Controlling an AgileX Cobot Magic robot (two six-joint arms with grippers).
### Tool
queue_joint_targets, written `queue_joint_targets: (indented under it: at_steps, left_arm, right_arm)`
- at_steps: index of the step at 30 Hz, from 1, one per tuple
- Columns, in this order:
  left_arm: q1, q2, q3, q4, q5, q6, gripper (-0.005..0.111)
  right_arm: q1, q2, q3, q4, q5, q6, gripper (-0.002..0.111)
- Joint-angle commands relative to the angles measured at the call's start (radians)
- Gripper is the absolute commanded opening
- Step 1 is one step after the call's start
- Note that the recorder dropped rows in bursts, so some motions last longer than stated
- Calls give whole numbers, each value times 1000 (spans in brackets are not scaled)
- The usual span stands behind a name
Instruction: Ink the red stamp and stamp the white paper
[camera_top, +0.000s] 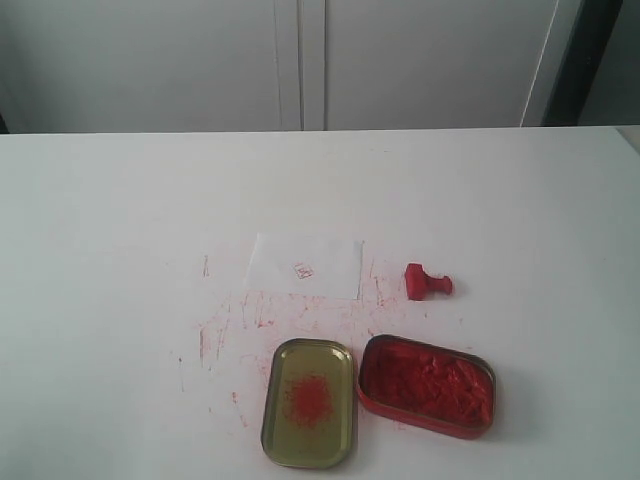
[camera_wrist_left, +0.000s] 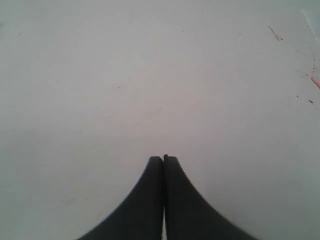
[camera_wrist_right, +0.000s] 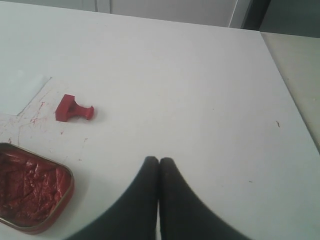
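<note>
lying sideways near white paper (camera_top: 330, 262), red stamp (camera_top: 427, 282)

Illegible, perhaps lettered mark (camera_top: 303, 270) on white paper (camera_top: 332, 258)

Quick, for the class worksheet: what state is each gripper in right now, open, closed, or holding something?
Left gripper: closed, holding nothing.
Right gripper: closed, holding nothing; the red stamp lies apart from it.

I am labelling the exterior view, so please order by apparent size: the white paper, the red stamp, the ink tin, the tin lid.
1. ink tin and tin lid: alike, not ranked.
2. white paper, though it lies farther from the camera.
3. red stamp, clearly smallest.
</note>
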Motion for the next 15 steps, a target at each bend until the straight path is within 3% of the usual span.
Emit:
queue_joint_targets:
  at_steps: [1,15]
  left_arm:
    - [-3,-4,7,1,9,-1,0]
    - [-3,-4,7,1,9,-1,0]
  right_arm:
    - [-4,-64,12,-3,-19,-2,0]
    - [-4,-268,14,-3,-19,-2,0]
